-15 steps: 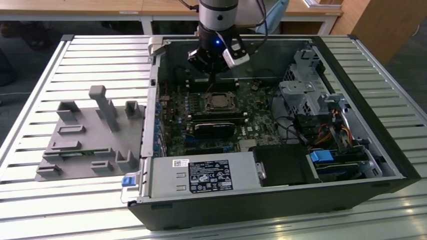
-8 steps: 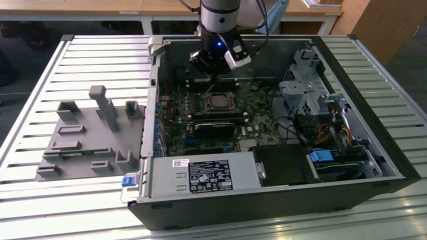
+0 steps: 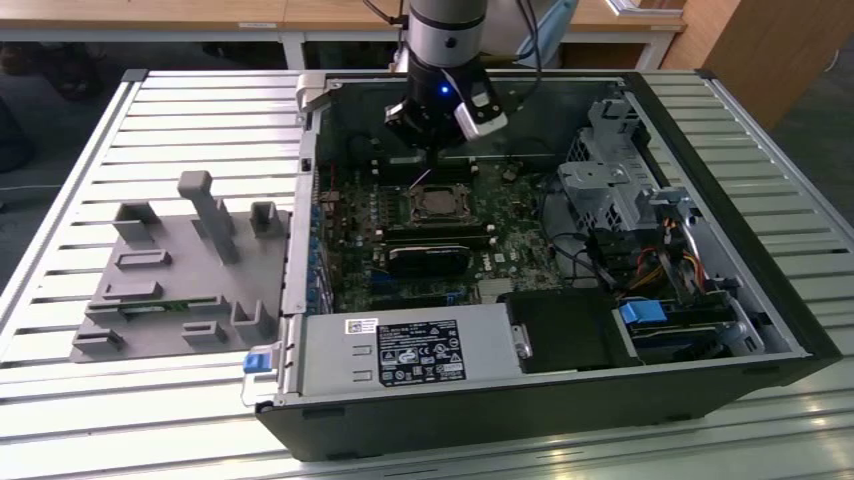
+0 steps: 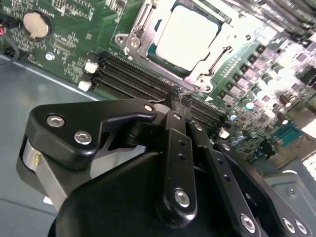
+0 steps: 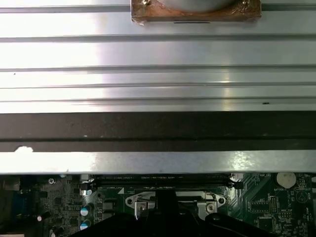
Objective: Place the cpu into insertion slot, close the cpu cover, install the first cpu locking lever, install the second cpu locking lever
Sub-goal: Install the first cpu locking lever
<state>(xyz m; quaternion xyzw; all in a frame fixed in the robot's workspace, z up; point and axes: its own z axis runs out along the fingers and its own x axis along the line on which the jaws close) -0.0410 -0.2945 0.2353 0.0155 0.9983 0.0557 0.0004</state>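
Observation:
The cpu (image 4: 190, 37) lies with its pale metal face up in the insertion slot (image 4: 207, 83) on the green board. The silver cpu cover (image 4: 228, 38) lies flat around it as a frame. In the exterior view the cpu (image 3: 438, 205) sits mid-board inside the open case. My gripper (image 4: 178, 96) is shut, with its black fingers pressed together. Their tips are at a thin silver locking lever (image 4: 191, 92) beside the slot. I cannot tell whether the wire is pinched or only touched. My gripper (image 3: 430, 155) hangs just behind the slot.
Black memory slots (image 4: 133, 79) run between the gripper and the slot. A coin cell (image 4: 35, 24) sits further off. The power supply (image 3: 400, 350) and drive cage (image 3: 614, 185) crowd the case. A grey fixture block (image 3: 174, 270) stands on the slatted table at the exterior view's left.

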